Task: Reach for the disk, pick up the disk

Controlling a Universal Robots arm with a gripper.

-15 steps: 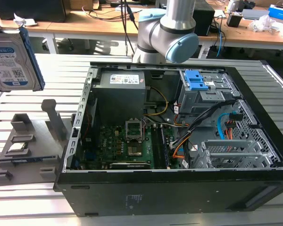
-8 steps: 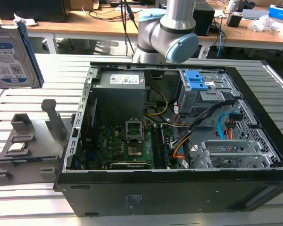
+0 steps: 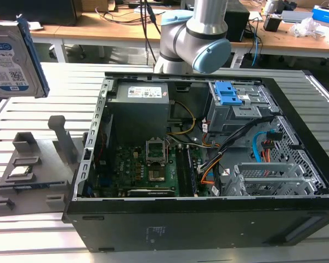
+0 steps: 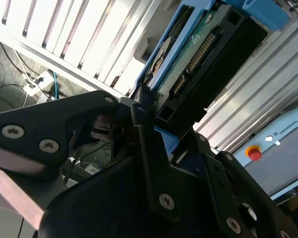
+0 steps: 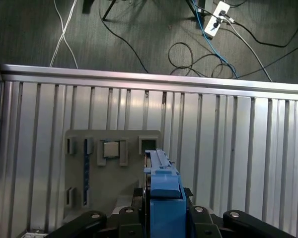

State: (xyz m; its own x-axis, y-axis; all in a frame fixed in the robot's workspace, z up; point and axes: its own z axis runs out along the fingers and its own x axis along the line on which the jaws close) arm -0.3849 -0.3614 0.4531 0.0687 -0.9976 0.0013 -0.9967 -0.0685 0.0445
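Observation:
The disk (image 3: 11, 60) hangs in the air at the exterior view's upper left, above the slatted table, its white-and-blue label facing the camera and a blue rail along its edge. In the second wrist view my gripper (image 4: 149, 119) is shut on the disk (image 4: 198, 54), whose green circuit board and connector show between the blue rails. In the first wrist view the disk's blue rail (image 5: 164, 193) stands edge-on between the black fingers (image 5: 94, 220), high above the grey fixture (image 5: 114, 183).
An open computer case (image 3: 208, 164) fills the table's middle, with a blue drive bracket (image 3: 227, 93) in its bay. The grey fixture (image 3: 33, 164) at the exterior view's left holds a small square chip (image 5: 111, 148). Cables (image 5: 208, 49) lie on the floor beyond the table edge.

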